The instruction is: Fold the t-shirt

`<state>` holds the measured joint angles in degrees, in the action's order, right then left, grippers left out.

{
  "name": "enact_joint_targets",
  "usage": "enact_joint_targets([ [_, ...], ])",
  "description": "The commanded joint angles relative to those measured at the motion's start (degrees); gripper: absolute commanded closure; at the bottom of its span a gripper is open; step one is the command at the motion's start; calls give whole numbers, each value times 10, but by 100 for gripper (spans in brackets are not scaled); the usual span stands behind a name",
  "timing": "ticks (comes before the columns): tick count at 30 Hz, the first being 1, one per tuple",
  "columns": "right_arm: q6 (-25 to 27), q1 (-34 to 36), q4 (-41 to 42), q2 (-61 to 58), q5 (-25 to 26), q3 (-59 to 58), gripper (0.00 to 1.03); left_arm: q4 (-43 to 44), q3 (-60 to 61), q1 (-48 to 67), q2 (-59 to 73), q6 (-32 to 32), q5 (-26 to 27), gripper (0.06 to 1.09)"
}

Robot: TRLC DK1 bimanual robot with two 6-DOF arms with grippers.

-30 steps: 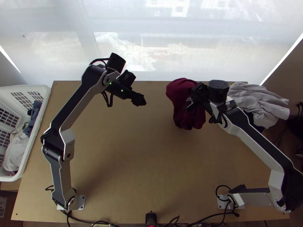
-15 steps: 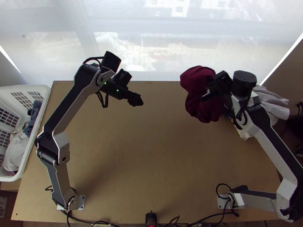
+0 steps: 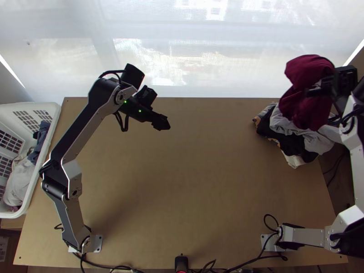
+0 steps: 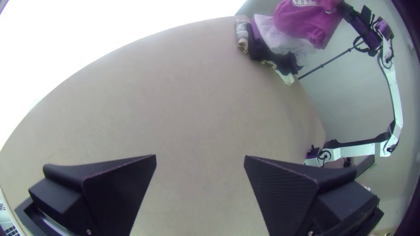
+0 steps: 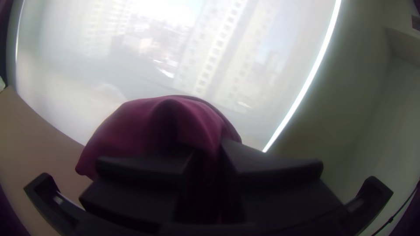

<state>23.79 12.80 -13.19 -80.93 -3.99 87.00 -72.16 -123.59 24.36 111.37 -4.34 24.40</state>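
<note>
Shirt (image 3: pixel 305 98): your right arm (image 3: pixel 354 136) has swung it across the far side of the bench (image 3: pixel 191 182) toward the far right corner; half a second ago it was nearer the middle of the far edge.
Left arm (image 3: pixel 84 123): almost where you had it in the last frame, with only a slight shift.
Right end effector (image 5: pixel 208 159): pinching the shirt, its fingers closed on a gathered part of the cloth.
Left end effector (image 4: pixel 200 158): spread wide with nothing between its fingers, over the bench's left half, toward the far edge.
Cloth: the shirt is maroon and hangs as a compact, rounded bundle with pale print on one face; you cannot count its folds from here.
Pile (image 3: pixel 291 141): other garments, grey, black and cream, at the far right corner and partly past the right edge, with the shirt above and across them; whether it touches them you cannot tell.
Basket (image 3: pixel 48 145): off the left edge, with more clothes inside.
Progress: the bundle's small size suggests your folding is done or nearly so, and you look to be at the stacking step. Left for you is to lower the shirt, let go and back off.
Next: set it squarely on the pile; a release off to the right could let it slide past the edge or come unfolded.
</note>
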Motion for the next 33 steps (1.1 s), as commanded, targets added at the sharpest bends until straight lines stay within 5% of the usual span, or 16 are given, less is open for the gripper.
enact_joint_targets([
  [1,-9,181,4,-67,-67,83,100,-1,17,0,-8,-1,0,11],
  [13,-7,282,4,-236,-101,242,100,-1,34,-7,-21,-3,0,11],
  [33,-81,83,53,-187,-57,-44,100,-1,81,-58,-58,-14,1,11],
])
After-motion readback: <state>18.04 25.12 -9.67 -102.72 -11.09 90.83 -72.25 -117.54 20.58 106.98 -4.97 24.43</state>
